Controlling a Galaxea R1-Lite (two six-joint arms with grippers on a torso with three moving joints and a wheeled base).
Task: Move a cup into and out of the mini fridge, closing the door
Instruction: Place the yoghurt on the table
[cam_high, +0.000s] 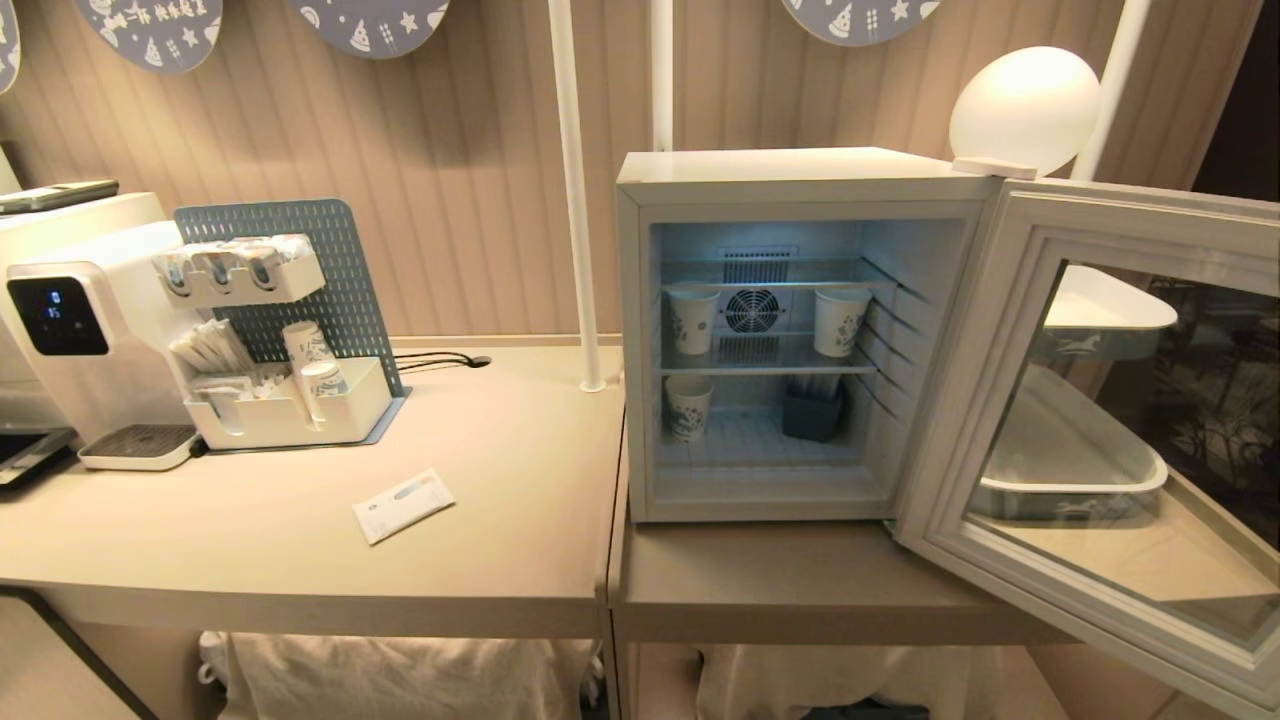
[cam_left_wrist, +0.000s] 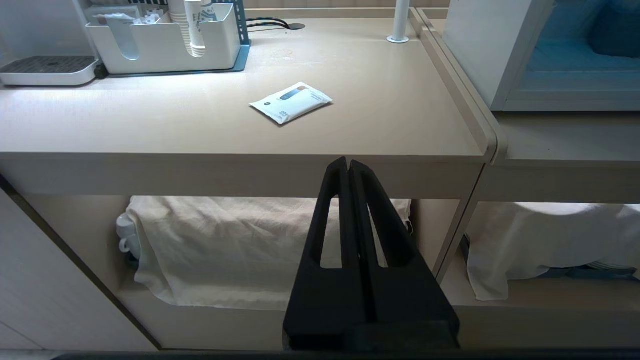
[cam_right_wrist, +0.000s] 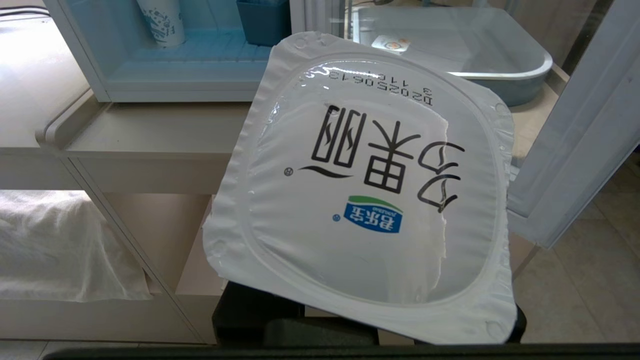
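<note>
The cup (cam_right_wrist: 365, 200), a white tub with a squarish foil lid and black print, fills the right wrist view. It rests between my right gripper's fingers, which its lid hides; only the black base (cam_right_wrist: 260, 320) shows. The cup hangs in front of the table edge, below the mini fridge (cam_high: 800, 190). The fridge stands open, its glass door (cam_high: 1000, 330) swung out to the right. My left gripper (cam_left_wrist: 348, 162) is shut and empty, parked low before the left table's front edge. Neither arm appears in the head view.
Three paper cups (cam_high: 692, 318) and a dark box (cam_high: 812, 412) stand on the fridge shelves. A white sachet (cam_high: 403, 505), an organiser (cam_high: 290, 400) and a water dispenser (cam_high: 70, 330) occupy the left table. Stacked trays (cam_high: 1070, 470) lie behind the open door. Cloth-covered shelves sit under the tables.
</note>
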